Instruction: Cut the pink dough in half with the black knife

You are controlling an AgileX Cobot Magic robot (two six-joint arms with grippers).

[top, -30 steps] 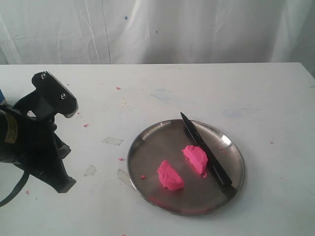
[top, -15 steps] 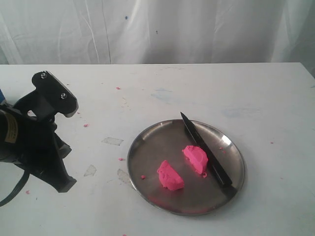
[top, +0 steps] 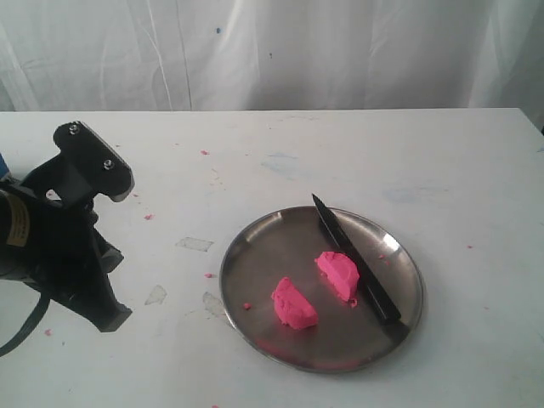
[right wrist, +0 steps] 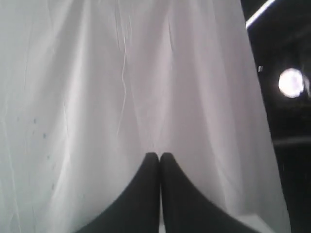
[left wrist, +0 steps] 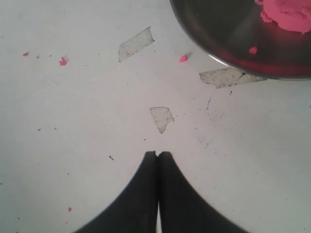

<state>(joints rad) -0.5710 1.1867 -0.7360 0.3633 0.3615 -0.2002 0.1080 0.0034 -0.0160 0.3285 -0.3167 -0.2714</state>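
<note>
Exterior view: the black knife [top: 354, 259] is seen lying flat in the steel plate [top: 255, 246], tip toward the far rim, handle toward the near right rim. No gripper is on it. The pink dough is found in two pieces inside the plate: one half [top: 338, 274] touching the blade's left side, the other half [top: 293, 303] apart from it, nearer the plate's front left. Pink crumbs [top: 208, 275] and tape scraps [top: 195, 244] are scattered on the white table [top: 442, 161].

The left gripper [left wrist: 158, 154] is held over bare table left of the plate, fingertips pressed together, nothing between them. The right gripper [right wrist: 159, 155] is likewise closed and empty, pointed at a white curtain [right wrist: 97, 73]; it is not seen in the exterior view.
</note>
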